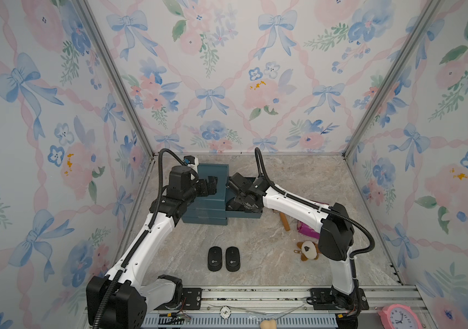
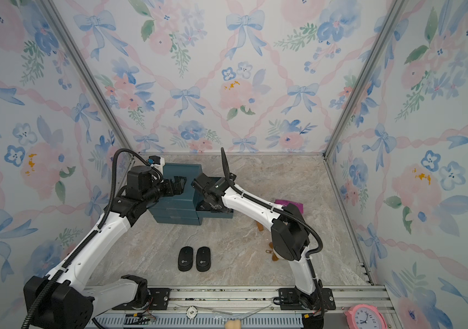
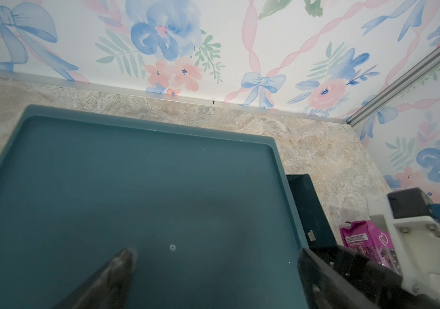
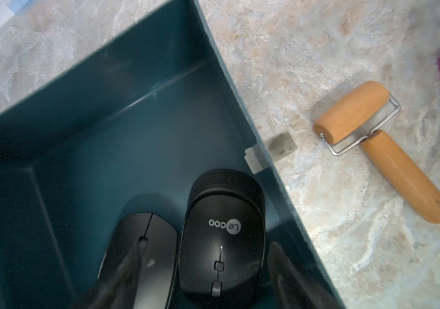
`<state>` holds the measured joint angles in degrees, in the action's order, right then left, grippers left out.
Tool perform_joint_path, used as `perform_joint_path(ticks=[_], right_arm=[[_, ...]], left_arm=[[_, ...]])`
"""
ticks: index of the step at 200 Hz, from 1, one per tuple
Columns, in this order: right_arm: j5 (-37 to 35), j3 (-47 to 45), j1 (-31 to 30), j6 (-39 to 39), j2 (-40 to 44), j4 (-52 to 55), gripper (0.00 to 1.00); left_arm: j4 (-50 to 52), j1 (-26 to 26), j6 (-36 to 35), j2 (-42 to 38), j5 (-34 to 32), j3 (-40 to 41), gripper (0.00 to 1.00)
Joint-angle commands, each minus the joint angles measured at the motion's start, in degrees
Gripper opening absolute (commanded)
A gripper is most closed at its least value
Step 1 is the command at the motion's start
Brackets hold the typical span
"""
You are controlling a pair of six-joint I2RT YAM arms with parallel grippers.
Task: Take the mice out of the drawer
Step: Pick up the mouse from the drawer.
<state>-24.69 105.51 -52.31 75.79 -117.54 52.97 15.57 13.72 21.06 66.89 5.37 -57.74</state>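
Observation:
Two black mice (image 1: pixel 214 258) (image 1: pixel 232 258) lie side by side on the table near the front, seen in both top views (image 2: pixel 185 258). The teal drawer (image 1: pixel 251 215) stands pulled out to the right of its cabinet (image 3: pixel 133 174). Two more black mice lie inside it: one with a white logo (image 4: pixel 222 208) and a plainer one (image 4: pixel 157 230) beside it. My right gripper (image 4: pixel 205 247) is down in the drawer, open, with its fingers either side of the logo mouse. One finger (image 4: pixel 130 264) lies over the plainer mouse. My left gripper (image 3: pixel 214 252) hangs open over the cabinet top, holding nothing.
A wooden roller (image 4: pixel 382 149) lies on the table just right of the drawer. A purple packet (image 3: pixel 366 240) lies beyond it. A brown-and-white plush keychain (image 1: pixel 308 250) sits by the right arm's elbow. A pink clock (image 1: pixel 398 316) stands at the front right rail.

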Motion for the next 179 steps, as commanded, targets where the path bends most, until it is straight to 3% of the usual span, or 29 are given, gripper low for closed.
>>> perform_joint_path(ticks=[1, 49, 95, 179], right_arm=[[-0.97, -0.55, 0.62, 2.36, -0.92, 1.37, 0.76], [0.99, -2.72, 2.03, 2.32, -2.75, -2.31, 0.76], [3.87, -3.11, 2.66, -3.69, -3.54, -10.4, 0.73], [5.73, -4.38, 3.46, -14.28, -2.08, -2.8, 0.75]], left_arm=[[4.02, 0.17, 0.3, -0.77, -0.42, 1.66, 0.98], [4.01, 0.33, 0.3, -0.95, -0.31, 1.84, 0.98], [4.0, 0.28, 0.23, -0.54, -0.42, 1.66, 0.98], [3.95, 0.18, 0.29, 0.88, -0.53, 0.58, 0.98]])
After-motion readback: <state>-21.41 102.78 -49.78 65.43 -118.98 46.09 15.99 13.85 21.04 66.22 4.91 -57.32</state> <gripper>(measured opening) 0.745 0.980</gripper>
